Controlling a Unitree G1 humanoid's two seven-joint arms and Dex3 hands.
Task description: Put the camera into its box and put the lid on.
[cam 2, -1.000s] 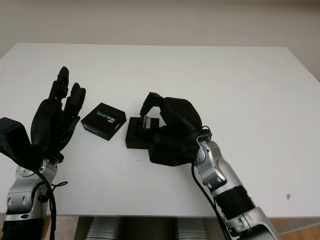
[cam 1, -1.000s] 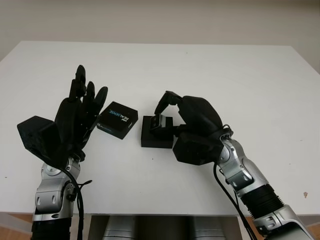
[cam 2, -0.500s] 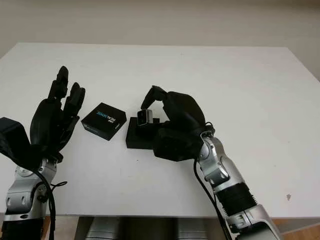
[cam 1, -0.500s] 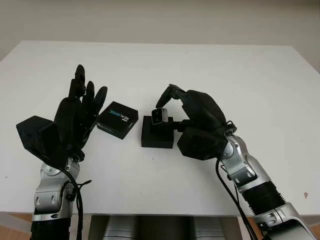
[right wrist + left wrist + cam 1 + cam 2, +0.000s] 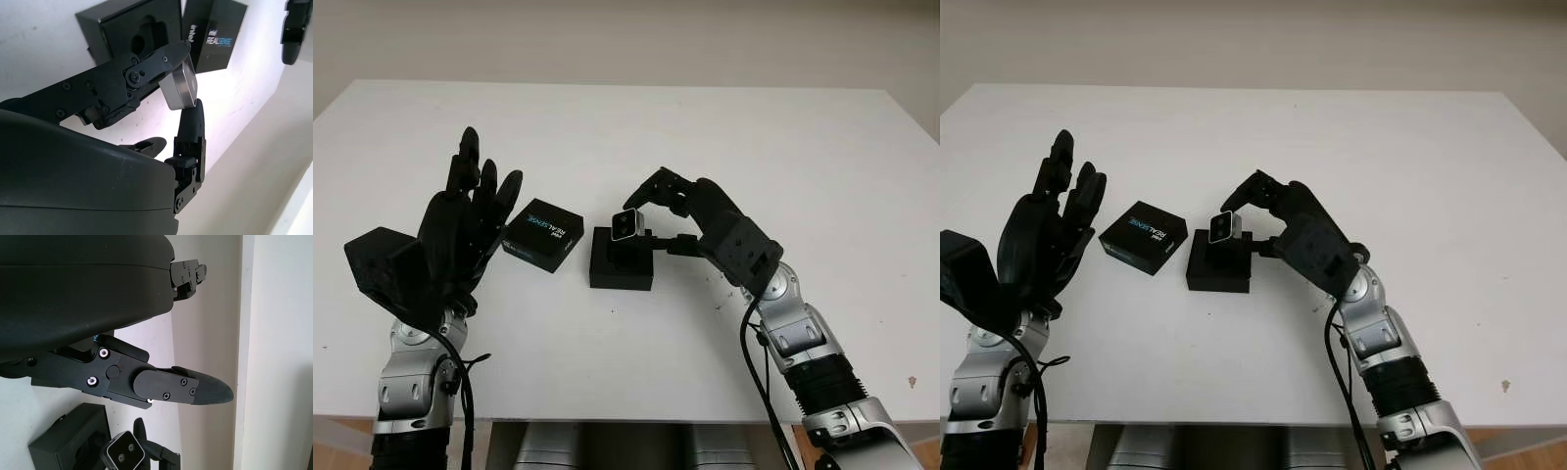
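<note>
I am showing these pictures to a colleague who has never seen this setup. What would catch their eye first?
Most striking is the right hand near the table's middle, pinching a small silver camera just above the open black box. Left of the box lies the lid, printed with RealSense lettering. At the table's left, the left hand is raised and open, beside the lid.

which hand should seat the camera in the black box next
Right. The right hand already pinches the small silver camera just above the open black box. The left hand is open, raised beside the black printed lid.
</note>
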